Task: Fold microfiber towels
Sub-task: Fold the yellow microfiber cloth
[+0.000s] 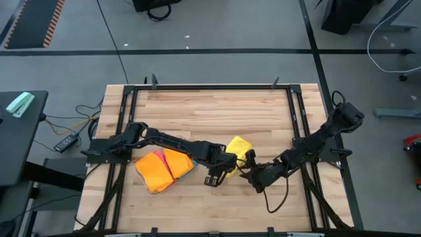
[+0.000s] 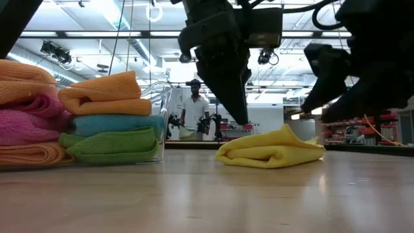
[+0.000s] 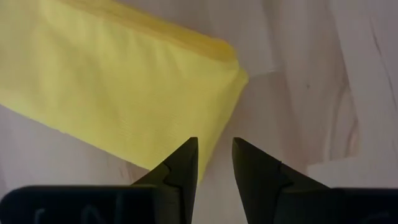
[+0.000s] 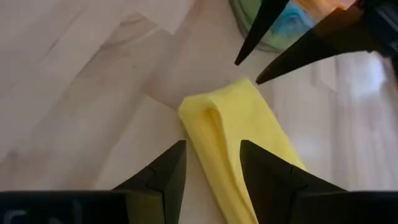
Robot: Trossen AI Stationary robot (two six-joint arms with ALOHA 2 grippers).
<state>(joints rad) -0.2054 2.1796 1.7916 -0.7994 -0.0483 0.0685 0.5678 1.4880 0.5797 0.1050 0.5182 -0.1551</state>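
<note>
While folded towels (image 2: 77, 123) fill the tray (image 2: 158, 97), the yellow towel (image 2: 272, 152) lies part-folded; left hand (image 3: 214, 152) and right hand (image 4: 211, 155) released, empty.

My wooden table (image 1: 217, 108) fills the middle of the high view, edged by a black frame (image 1: 210, 86). At far left sits a dark side table (image 1: 20, 141) with a pale green object (image 1: 20, 104). In the low view, 1 person (image 2: 194, 109) stands centre background.
</note>
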